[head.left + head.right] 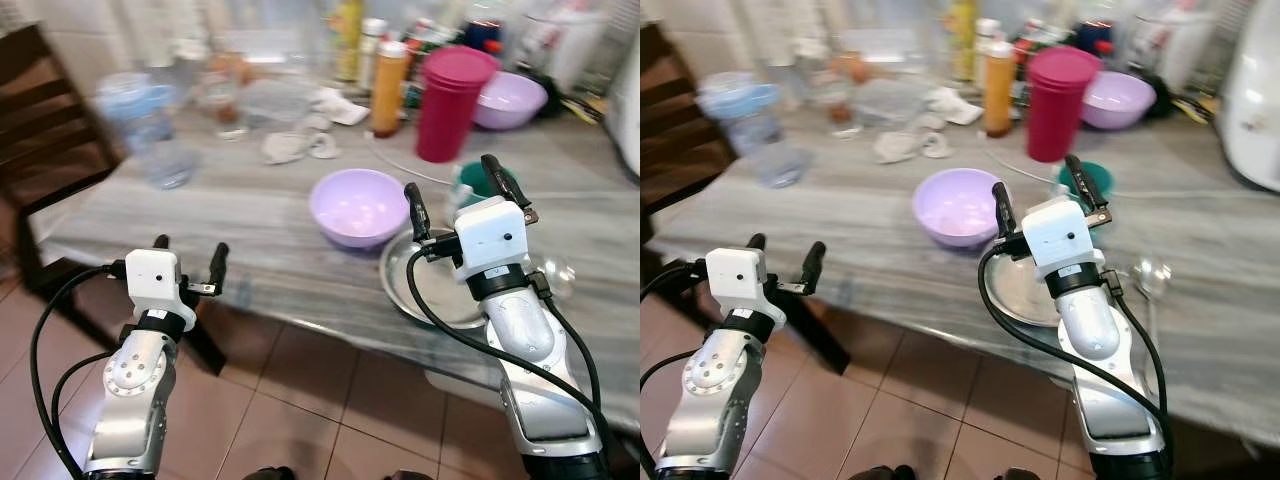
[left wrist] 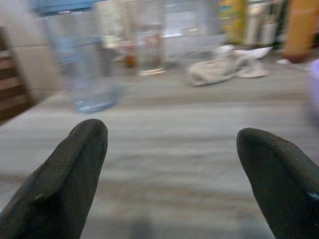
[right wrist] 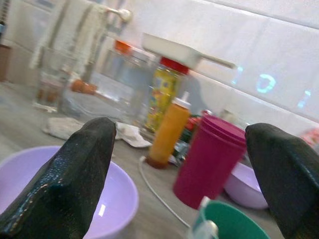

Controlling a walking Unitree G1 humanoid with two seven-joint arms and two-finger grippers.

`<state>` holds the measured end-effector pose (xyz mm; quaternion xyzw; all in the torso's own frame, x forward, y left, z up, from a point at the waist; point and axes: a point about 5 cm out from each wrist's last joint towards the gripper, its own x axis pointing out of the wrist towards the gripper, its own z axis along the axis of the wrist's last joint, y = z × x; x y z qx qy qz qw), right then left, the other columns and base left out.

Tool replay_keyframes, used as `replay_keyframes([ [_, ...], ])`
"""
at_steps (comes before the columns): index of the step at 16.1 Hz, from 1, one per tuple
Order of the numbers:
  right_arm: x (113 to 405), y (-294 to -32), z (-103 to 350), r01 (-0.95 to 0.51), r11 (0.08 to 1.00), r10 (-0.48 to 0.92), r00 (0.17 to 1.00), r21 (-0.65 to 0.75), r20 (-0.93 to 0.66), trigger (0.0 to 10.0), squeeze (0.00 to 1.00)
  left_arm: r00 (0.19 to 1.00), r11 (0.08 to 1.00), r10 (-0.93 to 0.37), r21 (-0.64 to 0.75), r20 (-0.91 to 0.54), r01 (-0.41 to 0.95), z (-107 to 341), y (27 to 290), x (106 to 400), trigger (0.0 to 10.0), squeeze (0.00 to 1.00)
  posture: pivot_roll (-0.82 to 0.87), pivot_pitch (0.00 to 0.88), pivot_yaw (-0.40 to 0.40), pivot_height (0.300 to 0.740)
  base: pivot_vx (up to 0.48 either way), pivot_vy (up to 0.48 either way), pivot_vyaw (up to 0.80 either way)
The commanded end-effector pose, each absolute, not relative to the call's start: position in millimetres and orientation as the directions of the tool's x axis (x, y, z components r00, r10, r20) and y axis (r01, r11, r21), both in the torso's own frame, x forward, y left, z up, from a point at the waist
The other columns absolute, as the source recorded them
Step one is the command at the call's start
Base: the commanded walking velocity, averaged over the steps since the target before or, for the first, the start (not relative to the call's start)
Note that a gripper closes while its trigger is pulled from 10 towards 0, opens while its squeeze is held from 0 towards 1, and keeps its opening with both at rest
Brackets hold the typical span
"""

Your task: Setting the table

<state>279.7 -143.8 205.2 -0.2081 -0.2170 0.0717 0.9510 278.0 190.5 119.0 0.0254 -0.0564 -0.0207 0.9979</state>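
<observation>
A lilac bowl sits near the front of the grey marble table, beside a steel plate. My right gripper hovers open above that plate, with nothing between its fingers. A green cup stands just beyond it. A spoon lies right of the plate. At the table's front edge on the left, my left gripper stands open and empty. Beyond it stands a clear plastic jug with a blue lid. In the right wrist view the lilac bowl lies behind the left finger.
A magenta tumbler, an orange sauce bottle, a second lilac bowl, jars and crumpled tissue crowd the back. A dark wooden chair stands at the left. A white appliance is at the right. Tiled floor lies below.
</observation>
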Motion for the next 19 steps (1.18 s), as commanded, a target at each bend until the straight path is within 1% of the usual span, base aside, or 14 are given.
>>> replay_keyframes([
  [1,280.1,-141.0,208.7,-0.058,0.9,0.244,0.888,-0.432,0.39,10.0,0.17,0.995,0.998,-0.007,0.066,0.1,0.0,117.5,194.4,278.9,10.0,0.0,-0.18,0.073,0.063,0.74,0.0,0.0,0.8],
  [2,280.6,-139.1,209.8,-0.065,0.898,0.254,0.884,-0.435,0.392,10.0,0.0,0.994,0.997,-0.01,0.074,0.107,0.002,117.6,193.2,279.3,10.0,0.0,-0.18,0.073,0.063,0.74,0.0,0.0,0.8],
  [6,280.7,-135.0,209.2,-0.086,0.897,0.273,0.879,-0.435,0.39,10.0,0.0,0.991,0.987,0.061,0.138,0.118,-0.077,116.6,196.3,281.1,10.0,0.0,-0.18,0.066,0.062,0.74,0.0,0.0,0.8],
  [17,280.5,-130.2,207.2,-0.108,0.898,0.288,0.877,-0.426,0.385,10.0,0.0,0.979,0.966,0.164,0.18,0.12,-0.184,112.1,204.6,284.9,10.0,0.0,-0.19,0.069,0.066,0.74,0.0,0.0,0.8],
  [19,281.2,-129.8,206.7,-0.118,0.899,0.294,0.876,-0.422,0.382,10.0,0.0,0.971,0.954,0.211,0.192,0.11,-0.229,108.0,210.5,284.1,10.0,0.0,-0.19,0.069,0.065,0.74,0.0,0.0,0.8],
])
